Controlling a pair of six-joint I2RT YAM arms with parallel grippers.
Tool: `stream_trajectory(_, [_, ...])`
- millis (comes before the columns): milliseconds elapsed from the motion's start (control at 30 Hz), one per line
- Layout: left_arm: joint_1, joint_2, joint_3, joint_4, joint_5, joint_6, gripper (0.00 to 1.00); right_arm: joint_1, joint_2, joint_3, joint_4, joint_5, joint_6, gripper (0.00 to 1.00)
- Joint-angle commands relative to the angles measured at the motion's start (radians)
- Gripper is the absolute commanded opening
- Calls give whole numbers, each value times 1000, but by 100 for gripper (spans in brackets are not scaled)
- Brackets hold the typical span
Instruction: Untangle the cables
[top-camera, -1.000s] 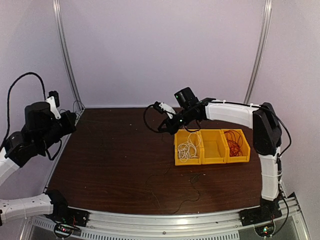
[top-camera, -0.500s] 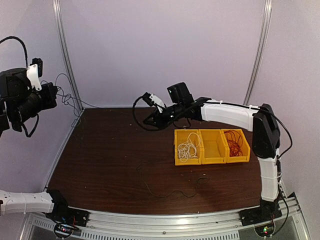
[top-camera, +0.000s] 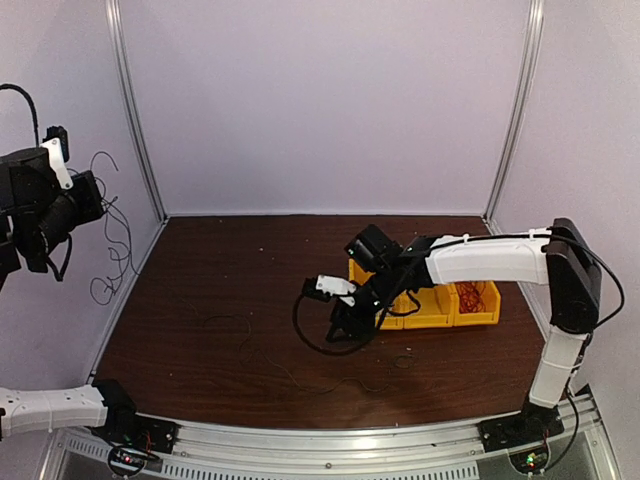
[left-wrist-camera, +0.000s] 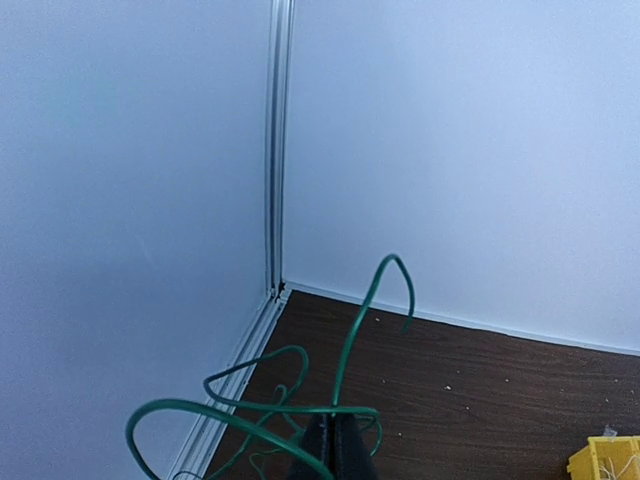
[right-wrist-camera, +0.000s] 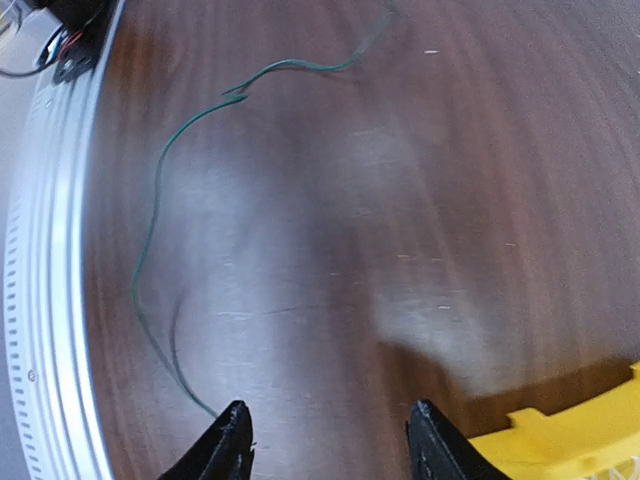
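Note:
In the left wrist view a thin green cable (left-wrist-camera: 362, 320) loops up from my left gripper (left-wrist-camera: 335, 425), which is shut on it. From above, that left gripper (top-camera: 90, 195) is raised high by the left wall, and the cable (top-camera: 108, 255) hangs down in loose curls. More of the thin cable (top-camera: 228, 320) trails over the dark table. My right gripper (top-camera: 347, 322) hovers low over the table, left of the yellow bins (top-camera: 432, 312). It is open (right-wrist-camera: 328, 410) with nothing between its fingers. A green cable (right-wrist-camera: 160, 200) runs past its left fingertip. A red cable (top-camera: 472, 292) lies in the rightmost bin.
The yellow bin's corner (right-wrist-camera: 575, 440) sits just right of the right fingers. The metal front rail (right-wrist-camera: 45, 300) borders the table on the left of that view. A wall post (left-wrist-camera: 280, 150) stands in the far left corner.
The right gripper has opened and dropped from the back of the table to low beside the bins. The left arm has risen by the wall, lifting the cable. The cable on the table has shifted left.

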Motion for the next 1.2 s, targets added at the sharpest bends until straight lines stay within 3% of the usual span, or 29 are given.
stream_trajectory(0, [6, 7, 4, 67, -45, 18, 0, 108, -11, -72, -4, -3, -83, 58])
stream_trajectory(267, [6, 3, 12, 62, -48, 20, 0, 274, 128, 26, 63, 72, 11, 66])
stream_trajectory(367, [6, -13, -13, 61, -43, 10, 0, 286, 172, 52, 124, 201, 115, 62])
stream_trajectory(533, [6, -24, -62, 63, -29, -18, 0, 297, 205, 72, 132, 159, 131, 61])
stream_trajectory(567, [6, -27, -75, 65, -26, -30, 0, 303, 207, 72, 132, 164, 129, 54])
stream_trajectory(633, [6, -31, -117, 88, -7, -42, 0, 306, 209, 69, 119, 169, 127, 15])
stream_trajectory(667, [6, -32, -146, 106, 12, -49, 0, 299, 206, 65, 96, 174, 124, 1])
stream_trajectory(833, [6, 9, -290, 157, 61, -108, 0, 200, -44, -149, -16, 181, 4, 0])
stream_trajectory(1033, [14, 49, -500, 274, 105, -149, 0, 68, -477, -384, -342, 147, -235, 0])
stream_trajectory(1100, [35, 75, -560, 335, 152, -142, 8, 7, -609, -422, -393, 187, -271, 0])
stream_trajectory(1167, [63, 118, -598, 402, 239, -115, 29, -71, -701, -440, -418, 227, -316, 0])
